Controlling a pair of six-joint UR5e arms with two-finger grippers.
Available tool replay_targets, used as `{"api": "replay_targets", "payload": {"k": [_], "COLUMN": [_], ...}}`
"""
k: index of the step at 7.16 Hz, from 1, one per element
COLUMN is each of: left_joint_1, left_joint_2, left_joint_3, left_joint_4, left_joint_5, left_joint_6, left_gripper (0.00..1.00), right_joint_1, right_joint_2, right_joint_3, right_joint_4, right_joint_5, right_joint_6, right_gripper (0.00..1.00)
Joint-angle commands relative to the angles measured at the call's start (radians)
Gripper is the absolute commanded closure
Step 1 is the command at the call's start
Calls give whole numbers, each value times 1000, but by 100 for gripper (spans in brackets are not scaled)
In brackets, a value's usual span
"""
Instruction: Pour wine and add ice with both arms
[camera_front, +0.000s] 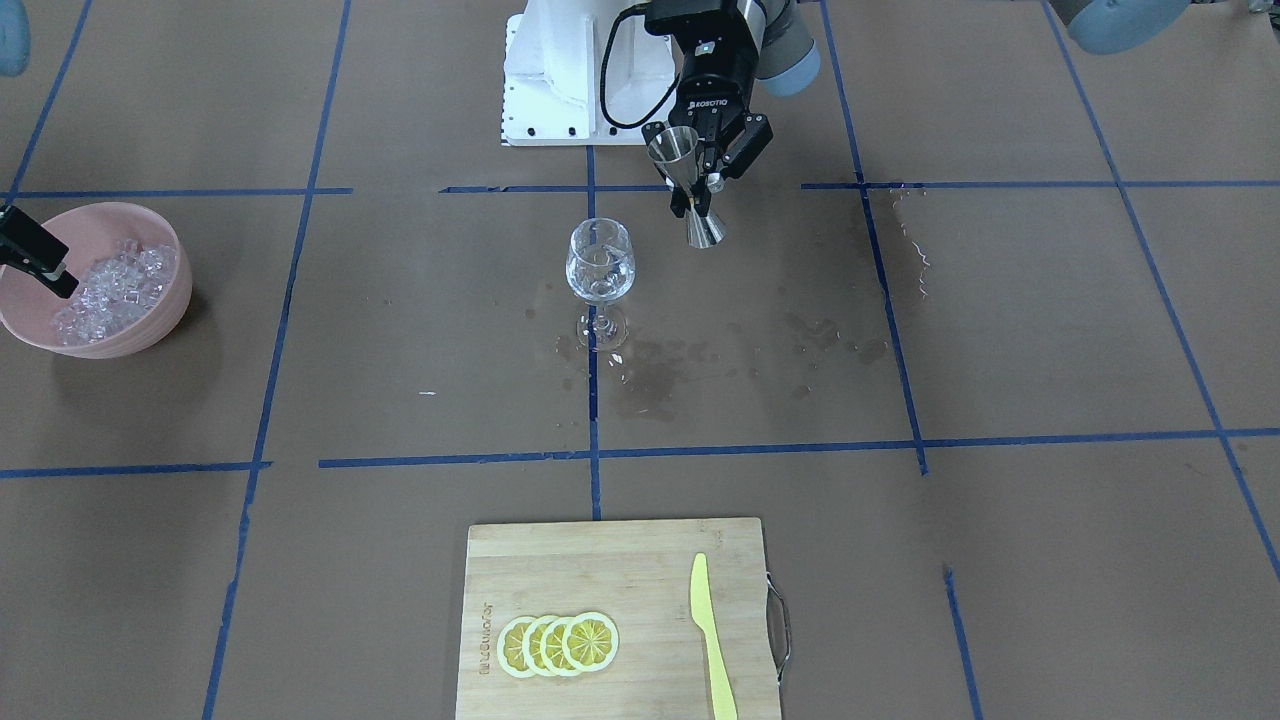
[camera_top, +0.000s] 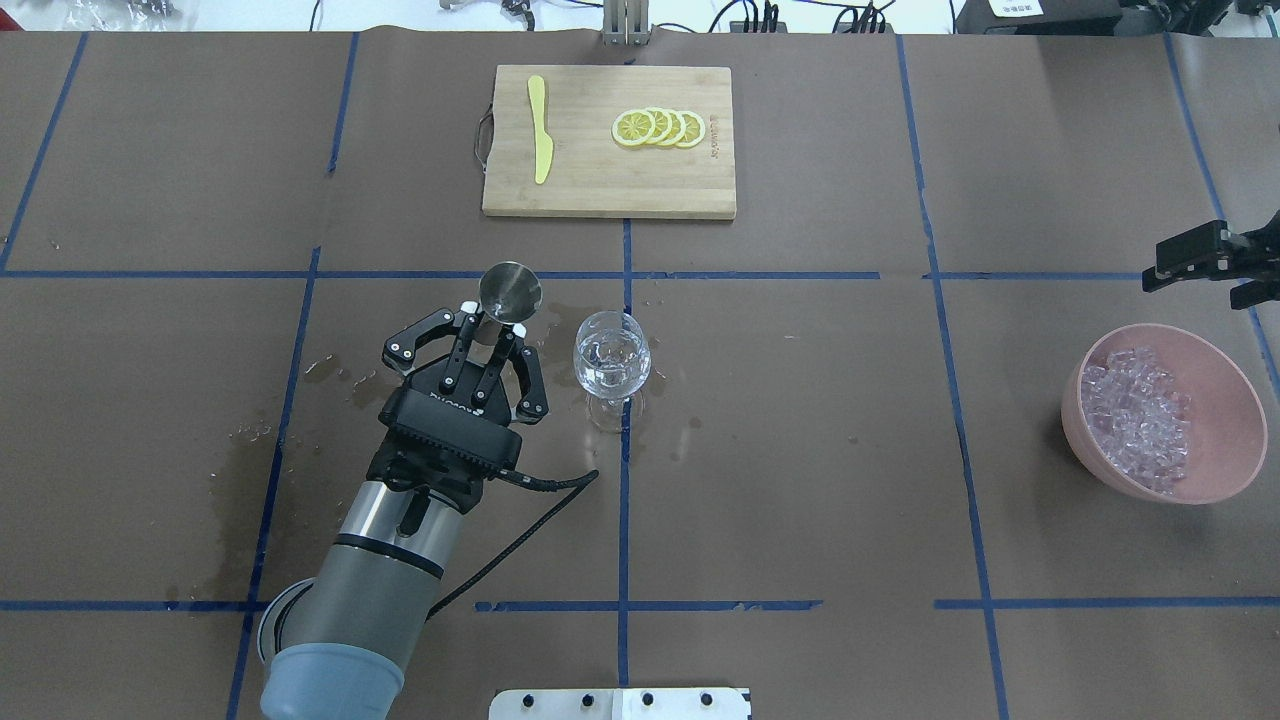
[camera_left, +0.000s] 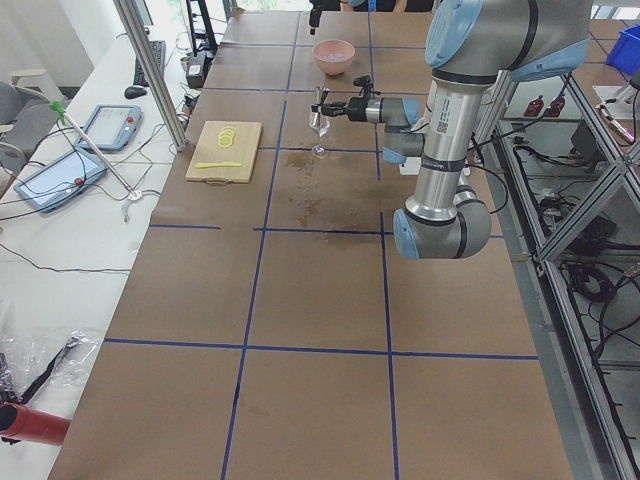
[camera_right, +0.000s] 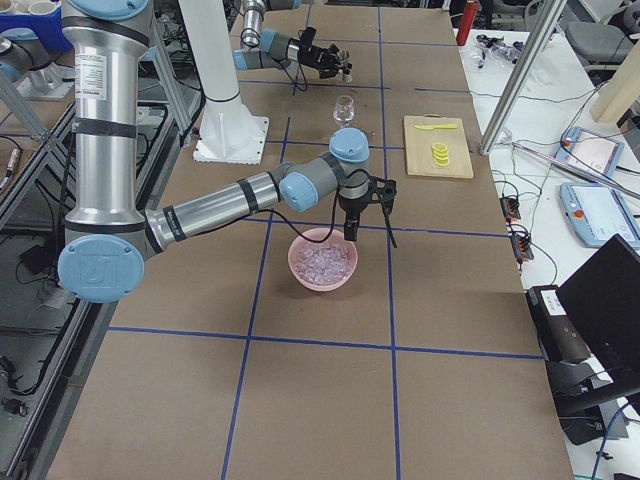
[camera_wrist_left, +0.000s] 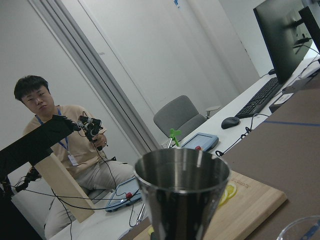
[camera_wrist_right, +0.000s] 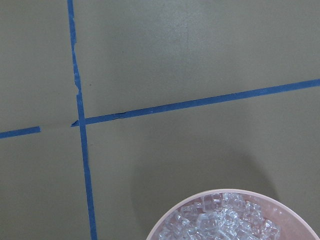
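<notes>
My left gripper (camera_top: 492, 322) is shut on the waist of a steel jigger (camera_top: 510, 290), held in the air and slightly tilted, just left of a stemmed wine glass (camera_top: 612, 360). In the front view the jigger (camera_front: 686, 185) is higher than the glass (camera_front: 600, 262). I cannot tell whether wine is in the jigger or the glass; the glass holds something clear. Ice (camera_top: 1140, 420) fills a pink bowl (camera_top: 1165, 328) at the far right. My right gripper (camera_top: 1215, 270) is open and empty, pointing down just beyond the bowl's far rim. Its wrist view shows the ice (camera_wrist_right: 225, 220).
A wooden cutting board (camera_top: 600, 180) at the far edge carries lemon slices (camera_top: 660, 128) and a yellow knife (camera_top: 540, 140). Wet brown stains (camera_front: 680, 370) spread around the glass's foot. The white pedestal (camera_front: 560, 80) stands at the robot's side.
</notes>
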Motion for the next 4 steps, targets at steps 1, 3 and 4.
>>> {"api": "replay_targets", "payload": {"k": [1, 3, 4], "left_joint_1": [-10, -17, -18], "left_joint_2": [12, 26, 38], "left_joint_3": [2, 2, 2], "left_joint_4": [-24, -25, -25], "left_joint_5": [-1, -1, 0], "left_joint_6": [-85, -201, -208], "left_gripper": [100, 100, 100], "right_joint_1": [0, 0, -2], "right_joint_2": [2, 2, 3], "right_joint_3": [2, 2, 2], "right_joint_4": [0, 0, 0], "right_joint_5": [-8, -8, -8], "right_joint_6": [0, 0, 0], "right_gripper": [0, 0, 0]}}
